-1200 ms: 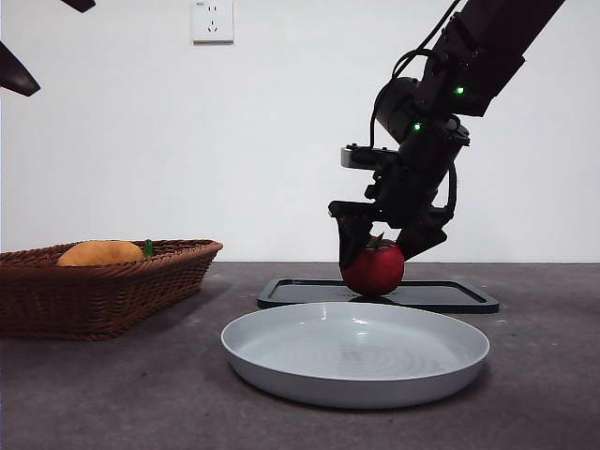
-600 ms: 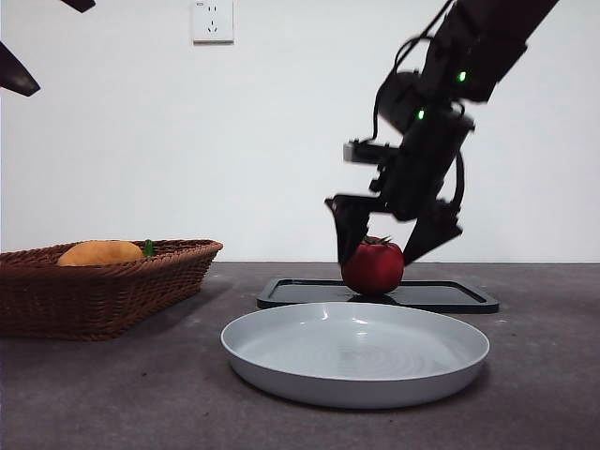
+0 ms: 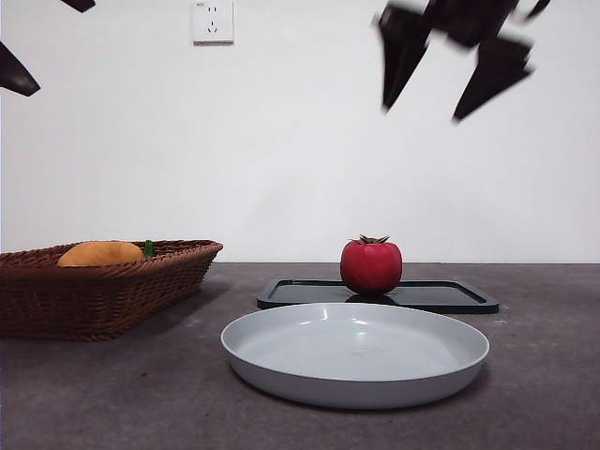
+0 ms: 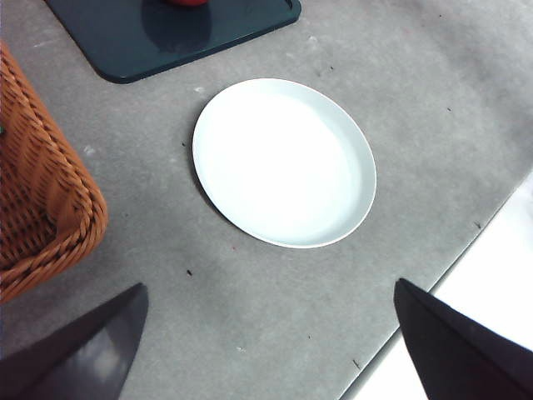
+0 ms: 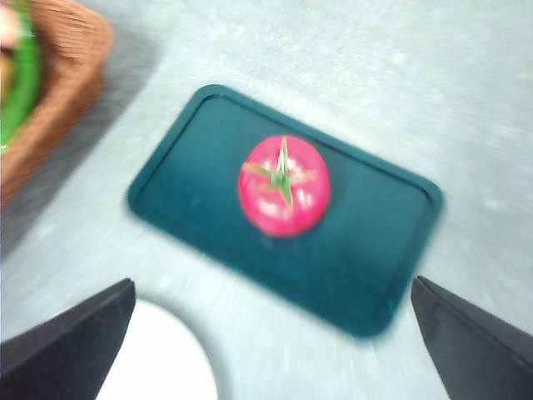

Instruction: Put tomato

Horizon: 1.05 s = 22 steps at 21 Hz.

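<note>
The glossy red tomato (image 3: 371, 266) with its green stem stands upright on the dark flat tray (image 3: 441, 295) behind the plate; in the right wrist view the tomato (image 5: 283, 185) sits near the tray's (image 5: 191, 192) middle. My right gripper (image 3: 448, 70) hangs open and empty high above it, blurred by motion; its jaws frame the right wrist view (image 5: 275, 350). My left gripper (image 4: 266, 350) is open and empty, high over the table beside the white plate (image 4: 283, 162); only a sliver of the tomato (image 4: 187, 2) shows in its view.
A pale grey plate (image 3: 354, 352) lies in front of the tray. A wicker basket (image 3: 98, 286) at the left holds an orange-yellow fruit (image 3: 99, 253) and something green. A wall socket (image 3: 212, 21) is on the back wall. The table's edge (image 4: 466, 250) shows in the left wrist view.
My right gripper has let go of the tomato and risen steeply to the top of the front view. The tomato stays standing on the tray. The left arm has not moved.
</note>
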### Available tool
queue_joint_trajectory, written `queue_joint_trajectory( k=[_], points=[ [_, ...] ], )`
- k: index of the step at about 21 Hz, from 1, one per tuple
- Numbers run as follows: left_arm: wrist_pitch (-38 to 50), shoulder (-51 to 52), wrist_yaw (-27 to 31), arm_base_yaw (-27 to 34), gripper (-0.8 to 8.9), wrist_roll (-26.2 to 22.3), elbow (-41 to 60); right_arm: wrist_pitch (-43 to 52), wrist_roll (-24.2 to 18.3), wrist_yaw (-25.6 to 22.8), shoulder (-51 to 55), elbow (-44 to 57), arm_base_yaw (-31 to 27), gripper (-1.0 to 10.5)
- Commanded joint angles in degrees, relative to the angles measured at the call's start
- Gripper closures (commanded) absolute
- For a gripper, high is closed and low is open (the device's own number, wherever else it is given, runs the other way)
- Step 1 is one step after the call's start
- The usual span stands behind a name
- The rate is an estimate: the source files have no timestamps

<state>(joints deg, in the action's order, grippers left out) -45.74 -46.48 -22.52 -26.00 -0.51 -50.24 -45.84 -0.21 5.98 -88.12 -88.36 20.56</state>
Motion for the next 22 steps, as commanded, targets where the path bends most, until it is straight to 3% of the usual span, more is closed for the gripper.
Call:
queue_joint_trajectory(
  k=[1, 5, 8, 11, 13, 15, 18, 22],
  points=[
    [0.39, -0.31, -0.22, -0.15, 3.5, -0.09, -0.83, -2.91, -0.28, -0.04, 5.14, -0.83, 0.37, 3.9],
    [0.57, -0.31, -0.22, -0.15, 3.5, -0.09, -0.85, -8.48, -0.26, 0.35, 17.49, 3.04, 0.37, 4.1],
    [0.55, -0.31, -0.22, -0.15, 3.5, -0.09, -0.83, -9.97, -0.04, 5.84, 28.15, 11.04, 0.44, 4.4],
    [0.55, -0.31, -0.24, -0.15, 3.5, -0.09, -0.85, -9.94, 1.16, 11.21, 38.32, 20.65, 0.44, 5.5],
    [0.57, -0.31, -0.22, -0.15, 3.64, -0.09, -0.85, -9.92, 1.29, 13.44, 44.02, 26.45, 0.44, 7.2],
    [0.55, -0.31, -0.22, -0.15, 4.87, -0.09, -0.85, -9.88, 1.46, 14.16, 49.22, 31.52, 0.44, 9.1],
    [0.55, -0.31, -0.24, -0.15, 7.89, -0.07, -0.85, -9.84, 1.49, 14.14, 54.12, 34.88, 0.42, 9.4],
    [0.52, -0.31, -0.22, -0.15, 8.04, -0.07, -0.85, -9.92, 1.53, 14.16, 55.32, 34.99, 0.44, 9.4]
  ],
)
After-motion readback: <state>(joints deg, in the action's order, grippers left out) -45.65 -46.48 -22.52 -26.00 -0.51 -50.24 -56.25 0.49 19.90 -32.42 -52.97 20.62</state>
